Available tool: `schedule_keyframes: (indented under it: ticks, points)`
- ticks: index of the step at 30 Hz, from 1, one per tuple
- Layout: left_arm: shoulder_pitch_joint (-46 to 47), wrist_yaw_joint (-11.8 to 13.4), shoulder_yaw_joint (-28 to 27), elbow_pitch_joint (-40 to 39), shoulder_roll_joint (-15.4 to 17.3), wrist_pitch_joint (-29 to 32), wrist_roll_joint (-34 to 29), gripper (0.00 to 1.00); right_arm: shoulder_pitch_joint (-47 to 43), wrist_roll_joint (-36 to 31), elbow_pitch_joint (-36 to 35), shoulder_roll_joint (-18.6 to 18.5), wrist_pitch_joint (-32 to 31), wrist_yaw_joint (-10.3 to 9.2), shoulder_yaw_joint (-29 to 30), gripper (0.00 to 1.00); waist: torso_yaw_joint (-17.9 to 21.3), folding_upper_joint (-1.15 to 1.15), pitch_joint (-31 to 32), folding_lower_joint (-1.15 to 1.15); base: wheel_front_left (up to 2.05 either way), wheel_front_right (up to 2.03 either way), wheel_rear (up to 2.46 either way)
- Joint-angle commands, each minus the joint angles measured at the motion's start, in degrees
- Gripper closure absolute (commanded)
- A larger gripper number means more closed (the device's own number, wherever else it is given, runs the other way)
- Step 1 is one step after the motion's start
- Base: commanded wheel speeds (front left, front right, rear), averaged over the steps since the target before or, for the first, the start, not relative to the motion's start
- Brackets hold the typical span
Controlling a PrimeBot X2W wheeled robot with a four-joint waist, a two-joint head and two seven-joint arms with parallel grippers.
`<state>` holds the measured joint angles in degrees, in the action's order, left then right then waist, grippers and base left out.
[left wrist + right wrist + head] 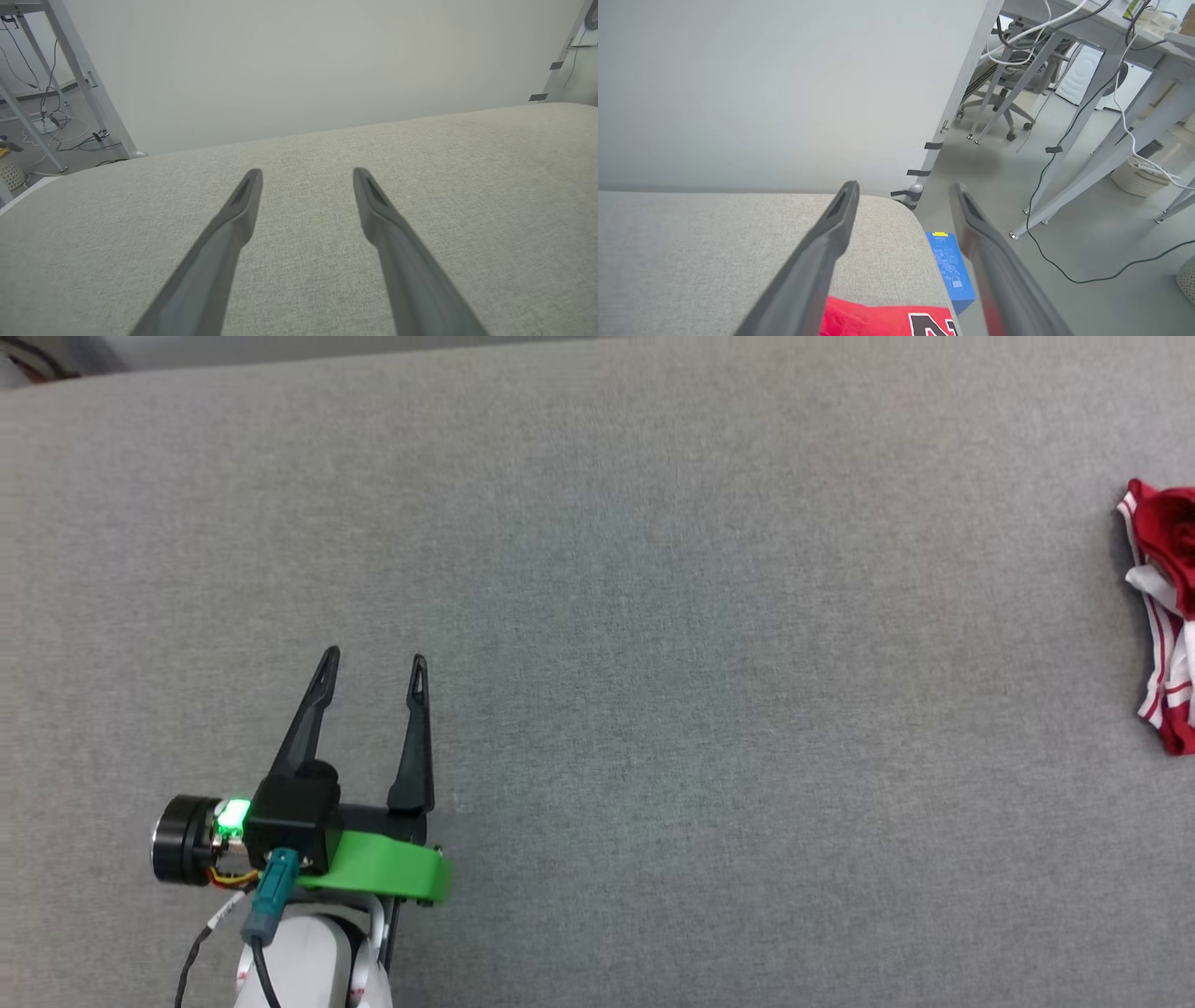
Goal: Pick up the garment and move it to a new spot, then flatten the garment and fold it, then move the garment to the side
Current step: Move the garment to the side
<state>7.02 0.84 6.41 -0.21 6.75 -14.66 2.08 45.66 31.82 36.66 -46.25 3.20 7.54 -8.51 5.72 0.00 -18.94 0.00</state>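
Head view: we see our left gripper [373, 658] with its fingers spread over the grey table [653, 569], while the garment [1167, 616] lies crumpled at the far right edge. Left wrist view: those fingers stand apart, with nothing between them. Right wrist view: our right gripper [903, 186] is spread wide above the red garment, which lies near the table's corner, with a blue box [952, 270] on the floor beside it.

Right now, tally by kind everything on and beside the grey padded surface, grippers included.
Garments: 1, the red garment
Boxes: 1, the blue box on the floor
Grippers: 2, the left gripper and the right gripper, both with jaws apart
Total: 4
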Motion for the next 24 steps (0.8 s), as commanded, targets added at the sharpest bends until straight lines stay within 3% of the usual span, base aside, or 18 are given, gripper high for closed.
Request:
schedule_keyframes:
  ticks: [1, 9, 18, 24]
  points:
    - [-0.9, 0.5, -0.4, 0.2, -0.4, -0.3, 0.3, 0.00, -1.5, -0.6, -0.9, 1.4, 2.5, -0.05, 0.9, 0.00, -1.7, 0.00, 3.3, 0.00, 0.00, 0.00, 0.00]
    - [-3.7, 0.5, -1.0, 1.2, -0.8, -0.3, 0.8, 0.00, -8.3, -4.3, -11.7, 9.0, 10.4, -0.05, 5.1, 0.00, -4.2, 0.00, 7.3, 0.00, 0.00, 0.00, 0.00]
    - [-5.1, 0.2, -1.1, 2.3, -1.3, -0.3, 1.0, 0.00, -21.0, -16.2, -26.9, 24.1, 11.6, -0.05, 9.9, 0.00, -6.8, 0.00, 10.3, 0.00, 0.00, 0.00, 0.00]
    - [-5.0, -0.1, -1.2, 3.5, -1.8, -0.3, 1.4, 0.00, -29.9, -20.0, -31.0, 32.7, 11.7, -0.05, 10.8, 0.00, -8.6, 0.00, 12.0, 0.00, 0.00, 0.00, 0.00]
